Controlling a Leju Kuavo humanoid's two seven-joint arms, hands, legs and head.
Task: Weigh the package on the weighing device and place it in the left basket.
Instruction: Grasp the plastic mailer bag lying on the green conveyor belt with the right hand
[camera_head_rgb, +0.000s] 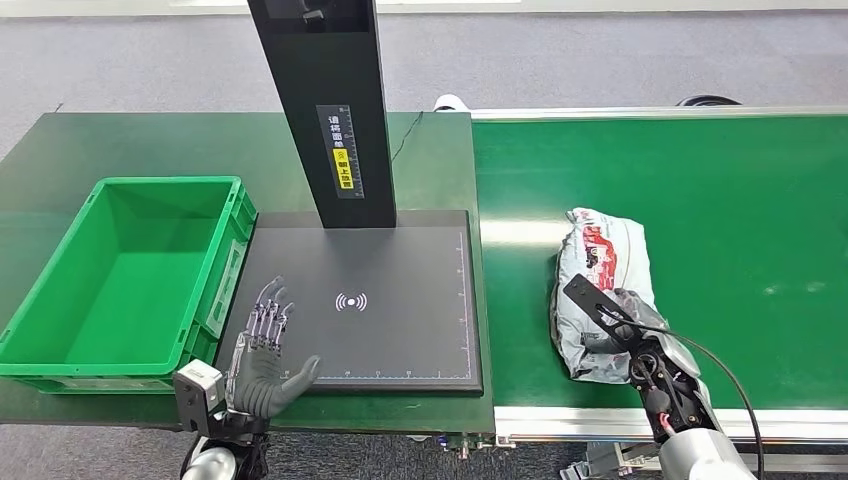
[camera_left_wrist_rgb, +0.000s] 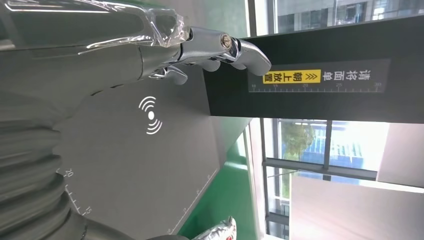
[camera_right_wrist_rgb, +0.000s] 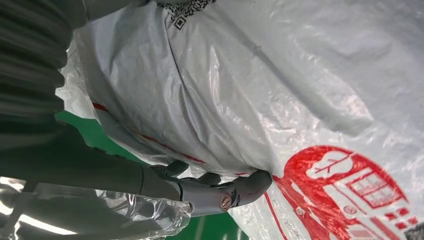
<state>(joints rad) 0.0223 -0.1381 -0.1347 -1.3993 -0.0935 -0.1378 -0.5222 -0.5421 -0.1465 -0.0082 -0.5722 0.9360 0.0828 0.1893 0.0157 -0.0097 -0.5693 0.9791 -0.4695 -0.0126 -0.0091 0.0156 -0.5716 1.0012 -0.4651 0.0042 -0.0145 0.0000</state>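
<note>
The package (camera_head_rgb: 600, 260), a crumpled grey plastic mailer with red print, lies on the green belt (camera_head_rgb: 750, 250) right of the weighing device. My right hand (camera_head_rgb: 625, 325) is on its near end. In the right wrist view the fingers (camera_right_wrist_rgb: 240, 187) press along one edge of the package (camera_right_wrist_rgb: 275, 85), whose bulk fills the span up to the thumb. The weighing device's black plate (camera_head_rgb: 400, 330) is bare. My left hand (camera_head_rgb: 265, 350) hovers with fingers spread at the plate's near left corner, holding nothing. The green basket (camera_head_rgb: 170, 183) stands empty left of the plate.
A black column (camera_head_rgb: 330, 110) with a yellow label rises from the plate's far edge, and it stands beyond my left fingers (camera_left_wrist_rgb: 220, 47) in the left wrist view. The belt's metal rail (camera_head_rgb: 600, 420) runs along the near side.
</note>
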